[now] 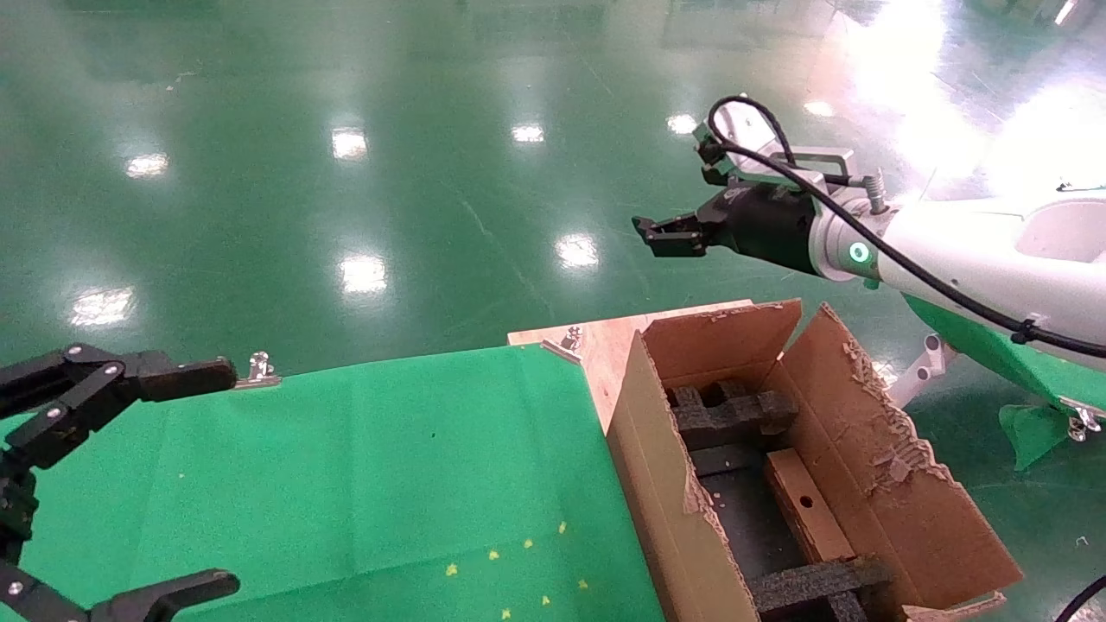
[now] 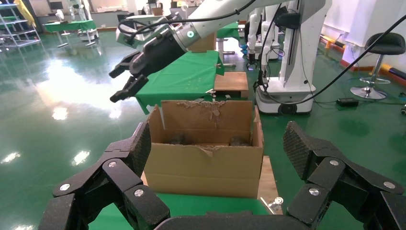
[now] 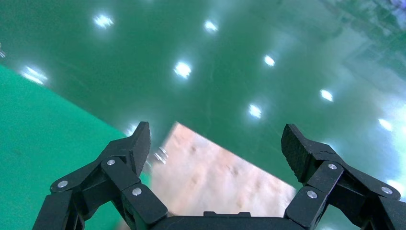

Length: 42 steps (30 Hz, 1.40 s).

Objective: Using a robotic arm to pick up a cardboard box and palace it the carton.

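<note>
The small cardboard box (image 1: 808,510), brown with a round hole in its top face, lies inside the large carton (image 1: 657,449) between black foam inserts (image 1: 730,410). The carton has ragged flaps and stands at the right of the green table; it also shows in the left wrist view (image 2: 203,165). The white robotic arm's right gripper (image 1: 667,235) is open and empty, raised above the floor beyond the carton's far end. It also shows in the left wrist view (image 2: 125,82) and in its own view (image 3: 218,143). My left gripper (image 1: 229,477) is open and empty over the table's left side (image 2: 218,148).
A green cloth (image 1: 346,466) covers the table, held by metal clamps (image 1: 259,370). A wooden board (image 1: 605,341) lies under the carton, below the right gripper (image 3: 215,177). Glossy green floor lies beyond. Other robots (image 2: 292,48) and a chair (image 2: 383,48) stand behind the carton.
</note>
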Tool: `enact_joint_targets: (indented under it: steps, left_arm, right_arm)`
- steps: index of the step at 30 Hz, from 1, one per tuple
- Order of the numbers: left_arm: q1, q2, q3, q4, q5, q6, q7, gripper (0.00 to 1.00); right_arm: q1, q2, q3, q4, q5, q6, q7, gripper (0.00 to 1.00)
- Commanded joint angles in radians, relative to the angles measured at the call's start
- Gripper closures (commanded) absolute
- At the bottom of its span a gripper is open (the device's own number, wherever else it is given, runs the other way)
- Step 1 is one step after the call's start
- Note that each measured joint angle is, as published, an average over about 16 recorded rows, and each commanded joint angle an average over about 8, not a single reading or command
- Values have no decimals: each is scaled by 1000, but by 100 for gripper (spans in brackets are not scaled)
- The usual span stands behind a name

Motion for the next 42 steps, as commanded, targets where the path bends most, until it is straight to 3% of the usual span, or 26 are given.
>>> enact_joint_targets:
  steps: [1, 13, 42]
  left_arm:
    - [0, 0, 0, 0, 0, 0, 0, 0]
    - [0, 0, 0, 0, 0, 0, 0, 0]
    - [-1, 0, 2, 1, -1, 0, 1, 0]
  right_arm:
    - [7, -1, -1, 9, 29, 32, -27, 0]
    - [-24, -4, 40, -3, 54, -19, -57, 0]
    - [-415, -43, 709, -43, 650, -563, -744, 0]
